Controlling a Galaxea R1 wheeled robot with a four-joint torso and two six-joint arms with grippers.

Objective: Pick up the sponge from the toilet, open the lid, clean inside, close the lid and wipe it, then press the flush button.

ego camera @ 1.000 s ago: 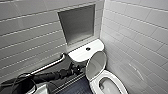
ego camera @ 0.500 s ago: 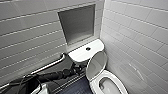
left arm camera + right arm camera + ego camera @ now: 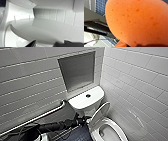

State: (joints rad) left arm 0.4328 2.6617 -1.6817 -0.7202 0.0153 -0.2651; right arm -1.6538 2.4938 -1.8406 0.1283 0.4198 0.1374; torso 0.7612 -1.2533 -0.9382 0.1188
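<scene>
The white toilet [image 3: 86,100] stands in the corner with its lid [image 3: 100,114] raised and tipping forward from the tank, so the bowl [image 3: 111,133] is uncovered. On the tank cover sits the small dark flush button [image 3: 88,95]. My left arm reaches in from the left, and the left gripper [image 3: 83,121] is beside the lower left edge of the lid. In the left wrist view that gripper [image 3: 50,44] is open, with white toilet surfaces [image 3: 37,31] close in front of it. The orange sponge [image 3: 137,21] looms large in the right wrist view, with the right gripper shut on it.
A metal grab bar [image 3: 37,117] slants along the tiled left wall. A recessed niche [image 3: 77,70] sits above the tank. The right tiled wall [image 3: 140,84] runs close beside the bowl. Dark blue tiled floor [image 3: 81,135] lies left of the bowl.
</scene>
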